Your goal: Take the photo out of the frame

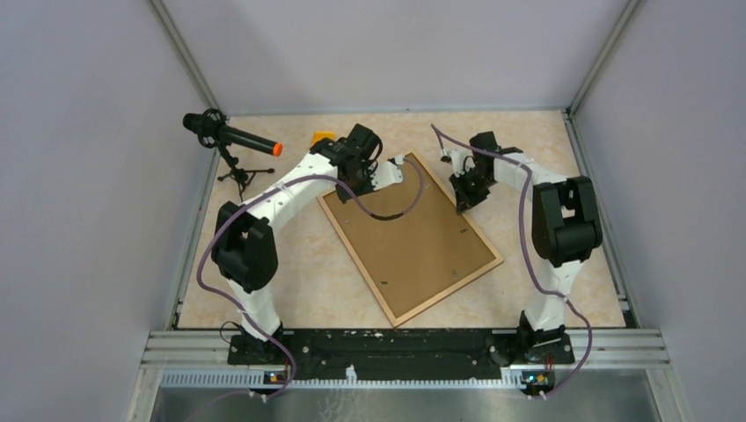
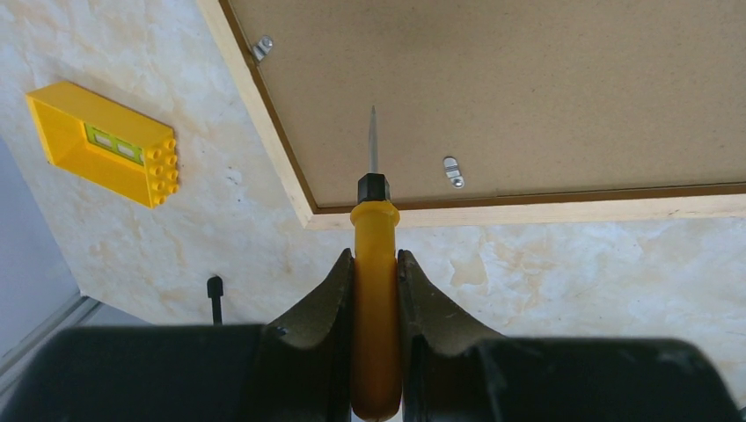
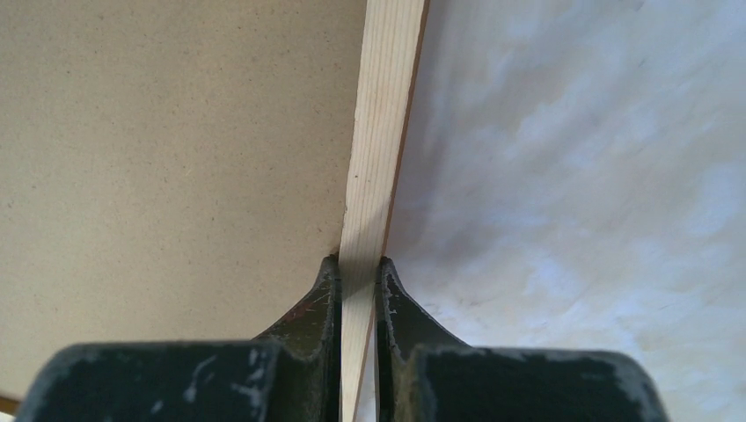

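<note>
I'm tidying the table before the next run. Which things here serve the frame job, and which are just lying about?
In use: frame, back up; screwdriver in the left pincer, near a metal clip; right pincer clamping the frame's rim.
Lying about: yellow toy brick; toy telescope.

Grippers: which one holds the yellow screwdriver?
The left gripper holds the yellow screwdriver; the right gripper only pinches the frame by its wooden rim.

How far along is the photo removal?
Done: the frame lies back up and the left hand grips a screwdriver. In hand: the right hand pinches the rim; the tip hovers by a clip. Left: turn the clips, lift the back, pull the photo, unseen so far.
</note>
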Controlling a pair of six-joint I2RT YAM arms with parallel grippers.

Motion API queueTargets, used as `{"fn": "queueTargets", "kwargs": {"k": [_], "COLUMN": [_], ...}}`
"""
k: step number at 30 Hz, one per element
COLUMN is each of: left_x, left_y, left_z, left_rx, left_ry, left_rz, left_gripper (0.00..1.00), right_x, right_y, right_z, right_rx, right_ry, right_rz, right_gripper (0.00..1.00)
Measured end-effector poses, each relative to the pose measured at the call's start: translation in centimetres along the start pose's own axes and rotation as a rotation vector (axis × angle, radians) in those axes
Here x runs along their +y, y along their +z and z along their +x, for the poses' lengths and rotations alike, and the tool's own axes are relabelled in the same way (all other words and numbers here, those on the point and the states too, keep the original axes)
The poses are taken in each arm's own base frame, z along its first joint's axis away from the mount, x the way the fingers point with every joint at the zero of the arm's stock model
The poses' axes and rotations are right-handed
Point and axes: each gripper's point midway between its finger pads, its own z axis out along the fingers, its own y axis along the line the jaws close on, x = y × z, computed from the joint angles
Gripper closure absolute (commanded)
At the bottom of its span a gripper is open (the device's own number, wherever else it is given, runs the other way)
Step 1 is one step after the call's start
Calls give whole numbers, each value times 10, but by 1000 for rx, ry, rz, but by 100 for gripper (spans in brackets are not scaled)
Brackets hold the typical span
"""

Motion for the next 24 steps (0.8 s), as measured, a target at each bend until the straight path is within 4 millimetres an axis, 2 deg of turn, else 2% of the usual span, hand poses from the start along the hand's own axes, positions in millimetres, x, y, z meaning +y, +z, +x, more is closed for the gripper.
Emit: {"fn": "queueTargets", "kwargs": {"k": [7,12,17,24], "left_x": [22,30,36,43], "left_y": [-9,-10,-9,11], "left_z": [-1,4,5,9], "left_rx": [-27,-15,1,48], "left_ry": [-56,-66,-56,-31], "left_rz": [-51,-79,-108,-126], "left_gripper": [100,100,100,100], "right_x": [-24,-30,-26,-24], "right_y": [8,7,1,5], "right_z": [-41,-60,-70,-71], "right_rx": [1,1,-25,-28], "right_ry": [-174,-277,-337,-347], "right_rz": [-2,-30,-59,-53], "right_gripper": [100,100,100,99]}}
